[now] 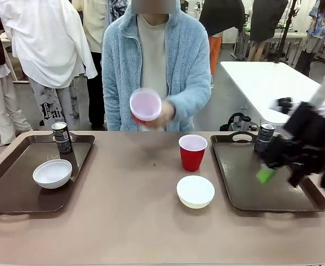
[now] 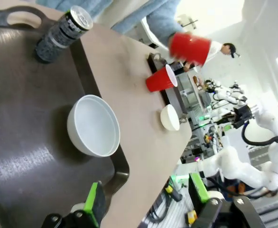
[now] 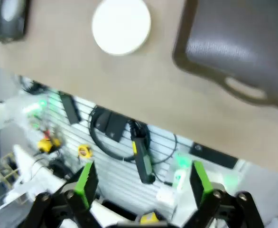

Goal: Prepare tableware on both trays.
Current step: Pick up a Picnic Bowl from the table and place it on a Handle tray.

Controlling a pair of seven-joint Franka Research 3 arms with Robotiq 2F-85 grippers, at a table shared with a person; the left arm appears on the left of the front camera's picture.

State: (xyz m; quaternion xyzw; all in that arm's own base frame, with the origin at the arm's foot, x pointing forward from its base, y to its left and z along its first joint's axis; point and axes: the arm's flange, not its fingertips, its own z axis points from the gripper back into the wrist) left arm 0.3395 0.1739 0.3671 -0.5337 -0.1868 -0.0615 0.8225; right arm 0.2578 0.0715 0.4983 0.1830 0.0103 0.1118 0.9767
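Front view, hand [image 1: 166, 114] holds cup [image 1: 145, 104], bowl [image 1: 195, 191] beside tray [image 1: 247, 183]

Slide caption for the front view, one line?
Person holds a red cup above the table; left tray carries a can and a bowl.

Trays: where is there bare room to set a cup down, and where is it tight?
Right tray: bare but for the right can at its far right corner; the open right gripper hangs above it. Left tray: free strip left of the left can and left bowl. Crowded: middle of the table, where the red cup and loose bowl stand.
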